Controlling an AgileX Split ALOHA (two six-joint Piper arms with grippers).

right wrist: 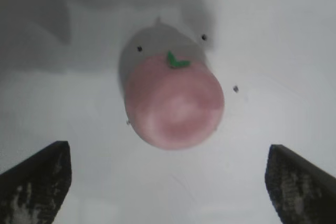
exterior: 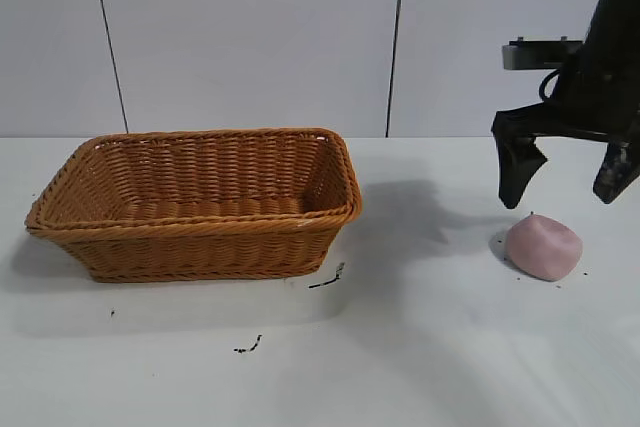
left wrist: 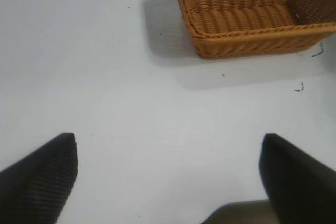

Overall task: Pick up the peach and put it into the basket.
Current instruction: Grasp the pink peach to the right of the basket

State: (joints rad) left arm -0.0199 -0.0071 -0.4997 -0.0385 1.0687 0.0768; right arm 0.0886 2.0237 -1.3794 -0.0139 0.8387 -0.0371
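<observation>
The peach, a dusty-pink rounded lump, lies on the white table at the right. It also shows in the right wrist view, with a small green leaf on it. My right gripper hangs open just above the peach, a finger on each side, not touching it; in its wrist view it is wide apart and empty. The orange-brown wicker basket stands at the left, empty, and shows in the left wrist view. My left gripper is open over bare table, out of the exterior view.
A few small dark specks and scraps lie on the table in front of the basket and around the peach. A grey panelled wall stands behind the table.
</observation>
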